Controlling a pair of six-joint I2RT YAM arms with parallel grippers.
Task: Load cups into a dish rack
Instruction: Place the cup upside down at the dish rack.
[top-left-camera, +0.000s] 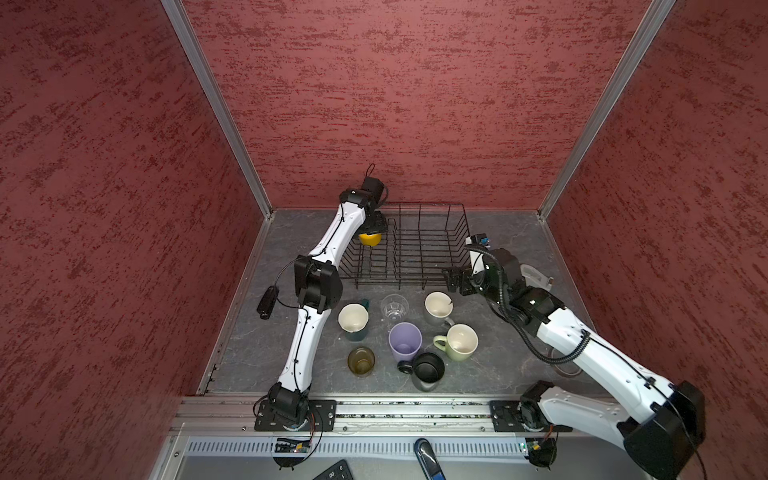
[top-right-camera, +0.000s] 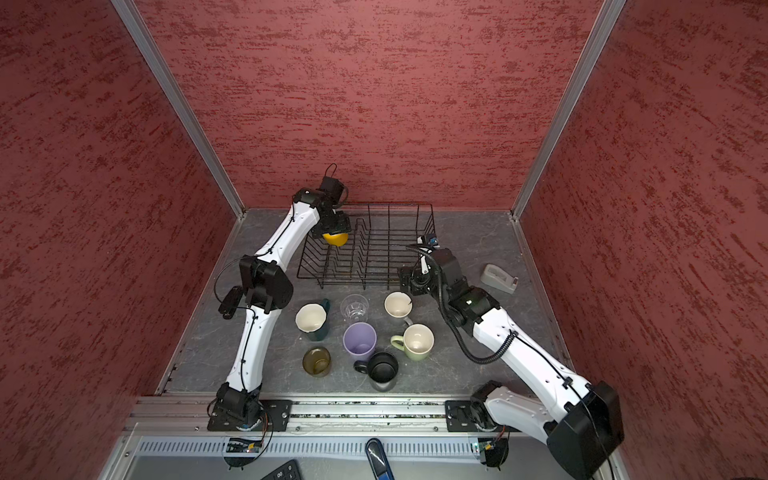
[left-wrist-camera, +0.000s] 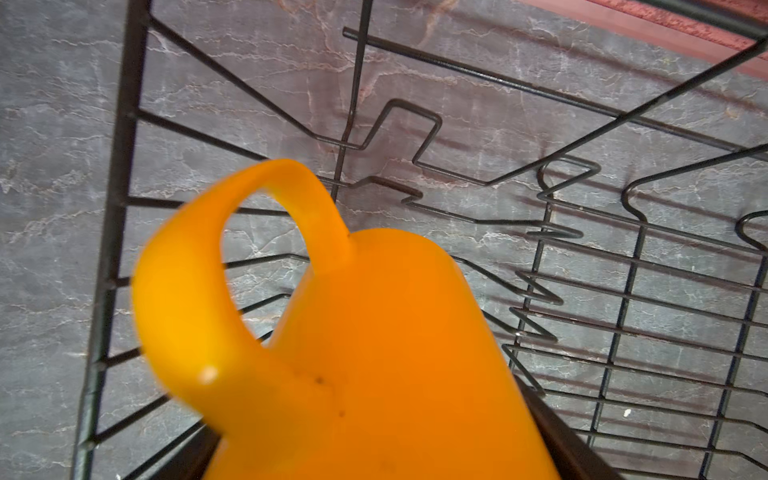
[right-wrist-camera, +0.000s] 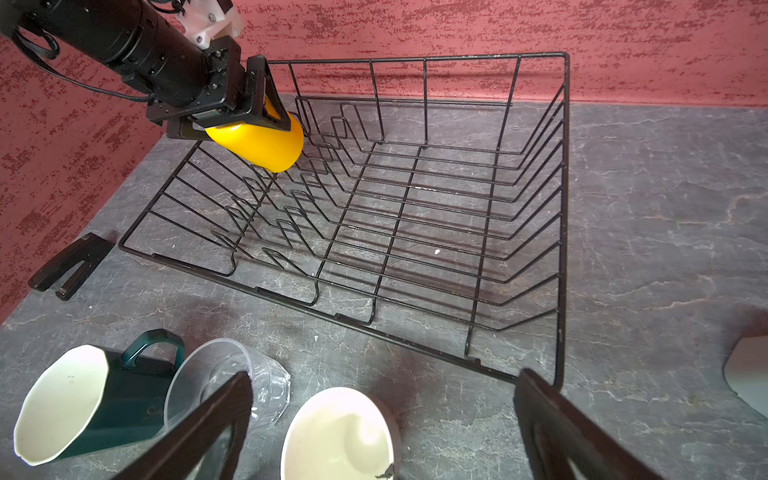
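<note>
The black wire dish rack (top-left-camera: 419, 203) (top-right-camera: 386, 203) stands at the back of the table. My left gripper (top-left-camera: 372, 233) (right-wrist-camera: 266, 120) is shut on the yellow mug (top-left-camera: 370, 240) (top-right-camera: 336, 239) (left-wrist-camera: 374, 353) (right-wrist-camera: 259, 143), held tilted over the rack's far left corner. My right gripper (top-left-camera: 455, 282) (right-wrist-camera: 386, 380) is open and empty by the rack's front right corner, above the grey mug (top-left-camera: 438, 307) (right-wrist-camera: 336, 432). In front of the rack stand the teal mug (top-left-camera: 354, 320), clear glass (top-left-camera: 394, 307), lilac tumbler (top-left-camera: 405, 340), pale green mug (top-left-camera: 459, 340), black mug (top-left-camera: 428, 370) and amber glass (top-left-camera: 361, 360).
A grey tape dispenser (top-right-camera: 498, 279) sits right of the rack, behind my right arm. A small black bracket (right-wrist-camera: 70, 266) lies on the table left of the rack. Red walls close in the back and both sides.
</note>
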